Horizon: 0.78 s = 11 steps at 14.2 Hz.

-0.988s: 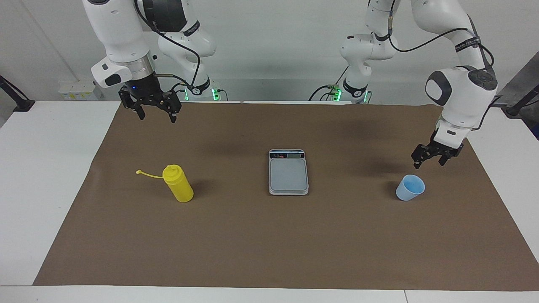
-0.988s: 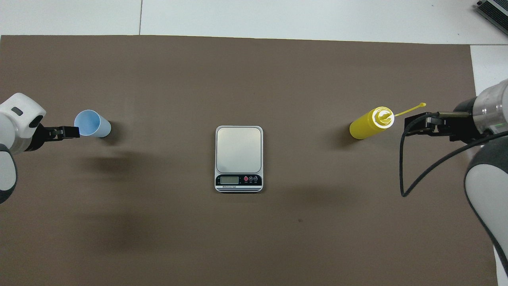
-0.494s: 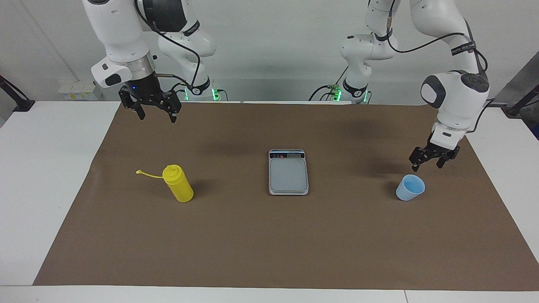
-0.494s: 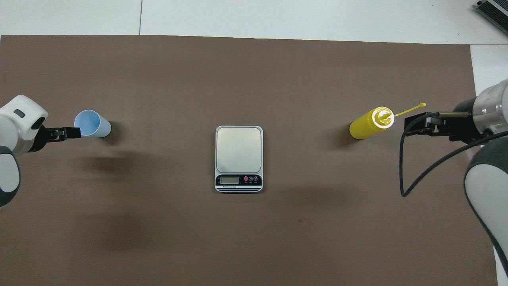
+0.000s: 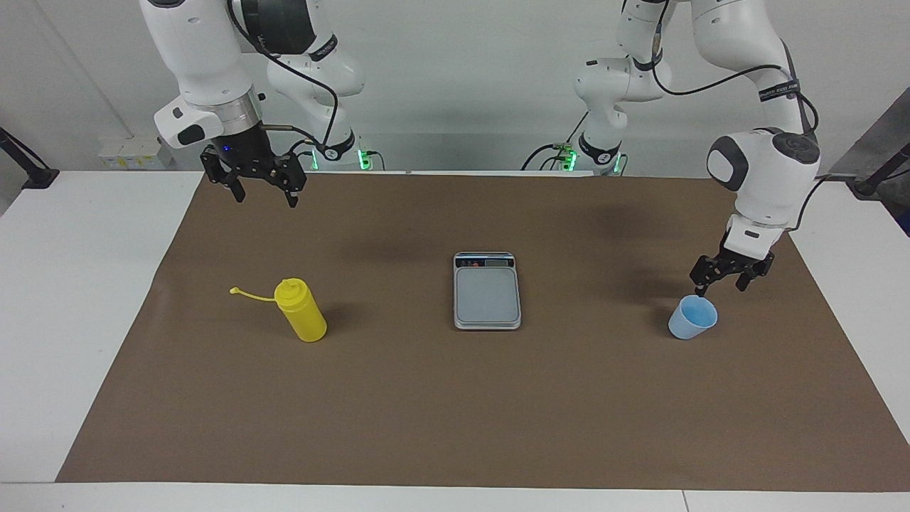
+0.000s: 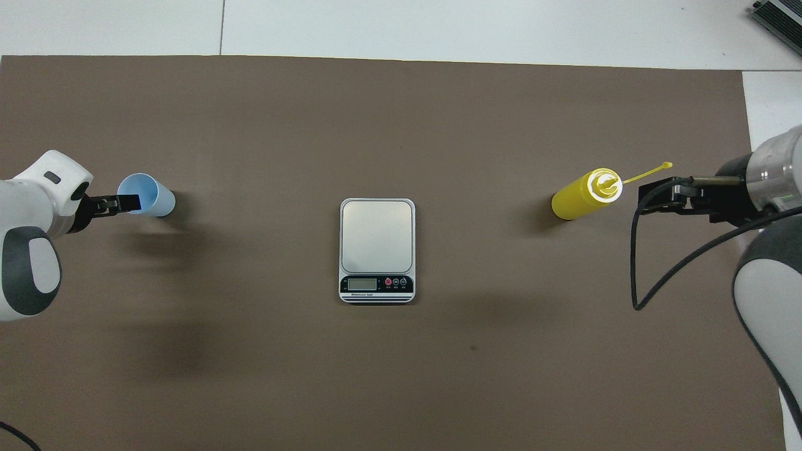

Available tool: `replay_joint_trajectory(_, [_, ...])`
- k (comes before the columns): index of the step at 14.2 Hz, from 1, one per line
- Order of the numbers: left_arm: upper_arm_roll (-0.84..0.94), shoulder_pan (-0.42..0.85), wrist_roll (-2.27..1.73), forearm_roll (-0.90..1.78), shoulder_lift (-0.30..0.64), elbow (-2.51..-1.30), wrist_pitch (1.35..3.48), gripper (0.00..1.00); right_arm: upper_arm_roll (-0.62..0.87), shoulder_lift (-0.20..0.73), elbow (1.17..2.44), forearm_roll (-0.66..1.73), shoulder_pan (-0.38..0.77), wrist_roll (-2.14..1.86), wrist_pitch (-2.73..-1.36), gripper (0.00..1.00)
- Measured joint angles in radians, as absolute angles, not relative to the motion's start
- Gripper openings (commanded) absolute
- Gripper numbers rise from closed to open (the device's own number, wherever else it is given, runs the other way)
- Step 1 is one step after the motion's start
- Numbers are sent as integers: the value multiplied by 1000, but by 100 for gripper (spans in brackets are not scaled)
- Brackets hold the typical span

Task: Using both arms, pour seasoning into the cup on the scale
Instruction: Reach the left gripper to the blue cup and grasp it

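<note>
— Since a second ago only the left gripper (image 5: 725, 283) has shifted: it has come down and in toward the small light-blue translucent plastic cup (image 5: 692, 318), and now hangs just above its rim, fingers spread, holding nothing. Everything else has stayed put.

— What's in the cup?

— I cannot tell; its inside just looks blue. It stands upright on the brown paper mat (image 5: 455, 398), under that gripper. The flat silver-grey digital kitchen scale (image 5: 487, 290) sits mid-mat with its plate bare, well apart from both grippers.

— And the seasoning?

— The bright yellow plastic squeeze bottle (image 5: 301, 309) stands upright toward the right arm's end, its strap trailing sideways. The right gripper (image 5: 261, 190) waits high over the mat's edge, spread and empty, well clear of the bottle.

— Room to move?

— Open mat lies all round the cup, scale and bottle. The left arm bends steeply down at the wrist.
</note>
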<state>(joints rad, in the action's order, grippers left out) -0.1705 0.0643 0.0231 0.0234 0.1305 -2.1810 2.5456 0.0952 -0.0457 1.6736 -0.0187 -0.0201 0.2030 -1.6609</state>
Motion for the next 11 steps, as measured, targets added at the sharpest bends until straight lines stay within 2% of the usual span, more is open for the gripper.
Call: replay_joint_trajectory(11, [-165, 68, -69, 24, 143, -2181, 2554, 91, 95, -46, 1674, -19, -20, 203, -1661, 100])
